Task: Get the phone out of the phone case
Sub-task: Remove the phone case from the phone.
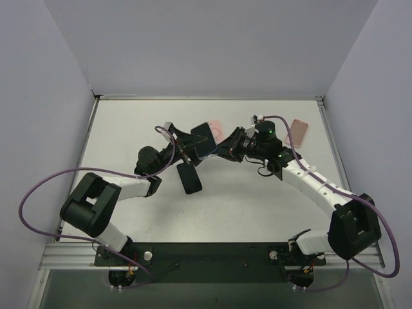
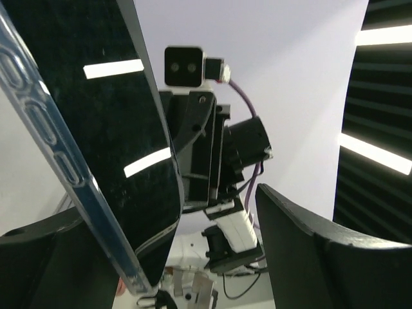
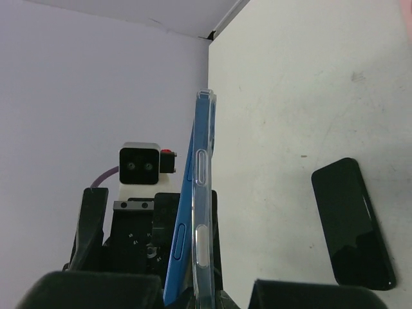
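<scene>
White desk [image 1: 257,212] below: the right gripper [image 1: 228,148] clamps the clear phone case [image 3: 205,193], blue phone [image 3: 187,219] still inside. The left gripper [image 1: 196,145] gapes wide, holding nothing, so the extraction is all still to do.

The white tabletop [image 1: 244,206] is enclosed by pale walls on its left, far and right edges. A black mounting rail [image 1: 212,254] runs along the near edge. A black phone [image 1: 189,179] lies flat on the tabletop a little left of centre, its long side running roughly from near to far edge. A pink phone-shaped slab [image 1: 298,132] lies flat near the right edge, towards the far right corner, well apart from the black phone. Another pale pink piece [image 1: 217,129] shows near the middle, towards the far edge. It is partly hidden and may be resting on the tabletop.
</scene>
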`<action>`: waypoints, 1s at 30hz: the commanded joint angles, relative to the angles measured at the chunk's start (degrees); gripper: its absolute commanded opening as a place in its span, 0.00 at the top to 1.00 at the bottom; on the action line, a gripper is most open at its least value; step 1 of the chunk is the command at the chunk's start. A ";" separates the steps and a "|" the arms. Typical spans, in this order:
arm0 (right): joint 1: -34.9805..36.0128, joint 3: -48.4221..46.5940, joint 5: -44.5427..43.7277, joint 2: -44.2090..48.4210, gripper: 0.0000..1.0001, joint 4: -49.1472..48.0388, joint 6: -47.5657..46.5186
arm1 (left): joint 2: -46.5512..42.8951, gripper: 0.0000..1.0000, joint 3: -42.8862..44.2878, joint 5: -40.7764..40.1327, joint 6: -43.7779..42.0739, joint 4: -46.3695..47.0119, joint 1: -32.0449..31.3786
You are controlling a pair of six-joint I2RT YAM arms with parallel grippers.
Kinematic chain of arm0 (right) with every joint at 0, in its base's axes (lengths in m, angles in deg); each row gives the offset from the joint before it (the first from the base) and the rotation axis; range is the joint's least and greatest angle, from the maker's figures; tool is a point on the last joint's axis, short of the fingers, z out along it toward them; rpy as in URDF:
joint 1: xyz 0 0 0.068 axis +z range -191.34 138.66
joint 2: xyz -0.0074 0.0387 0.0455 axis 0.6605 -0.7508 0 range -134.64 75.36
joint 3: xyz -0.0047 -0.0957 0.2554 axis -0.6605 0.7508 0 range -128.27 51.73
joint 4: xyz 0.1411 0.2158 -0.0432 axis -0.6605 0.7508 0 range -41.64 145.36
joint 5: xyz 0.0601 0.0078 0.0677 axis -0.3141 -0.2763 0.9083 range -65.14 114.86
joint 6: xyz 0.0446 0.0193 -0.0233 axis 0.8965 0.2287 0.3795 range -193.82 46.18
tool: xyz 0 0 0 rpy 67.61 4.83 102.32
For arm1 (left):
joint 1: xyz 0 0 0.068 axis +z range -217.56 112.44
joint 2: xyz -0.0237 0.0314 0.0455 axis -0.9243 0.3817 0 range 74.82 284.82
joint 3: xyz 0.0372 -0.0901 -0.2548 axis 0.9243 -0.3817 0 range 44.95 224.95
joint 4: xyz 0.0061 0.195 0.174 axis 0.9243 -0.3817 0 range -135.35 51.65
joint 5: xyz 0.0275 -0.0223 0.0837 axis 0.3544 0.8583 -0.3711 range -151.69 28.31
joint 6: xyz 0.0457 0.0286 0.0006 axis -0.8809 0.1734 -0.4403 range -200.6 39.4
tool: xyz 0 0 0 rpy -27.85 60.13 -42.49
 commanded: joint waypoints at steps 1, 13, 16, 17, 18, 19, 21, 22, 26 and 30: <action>-3.33 -0.97 -7.44 4.75 1.00 2.31 -5.19 | -1.47 0.16 1.38 9.74 -2.30 5.42 -1.68; -5.53 -3.24 -16.31 9.77 1.00 23.74 -21.08 | -0.07 0.14 -2.04 11.94 -7.14 -1.43 -3.17; -4.40 -5.27 -22.02 7.93 1.00 32.10 -26.71 | -0.41 0.17 -1.35 12.38 -12.31 -14.62 -3.17; -3.78 -6.58 -23.77 7.31 1.00 34.47 -28.21 | -0.50 0.18 0.14 12.30 -14.68 -19.49 -3.17; -2.90 -7.21 -25.88 6.52 1.00 37.80 -29.45 | -0.85 0.18 0.85 11.86 -19.40 -24.33 -3.17; -0.72 -7.65 -30.25 5.47 1.00 39.22 -30.33 | -1.46 0.18 1.55 10.90 -21.62 -32.30 -3.26; 2.11 -8.00 -34.94 4.15 1.00 41.86 -32.26 | -1.99 0.18 4.44 9.67 -27.93 -39.81 -3.43; 3.16 -7.92 -38.09 2.93 1.00 42.31 -32.62 | -2.43 0.18 5.68 8.18 -30.15 -47.24 -3.52; 8.70 -6.42 -42.50 -0.95 1.00 42.40 -33.06 | -2.87 0.17 8.24 4.92 -36.40 -56.71 -3.44; 12.66 -4.32 -45.23 -4.11 1.00 38.37 -34.55 | -1.82 0.18 7.45 3.16 -38.95 -58.30 -3.52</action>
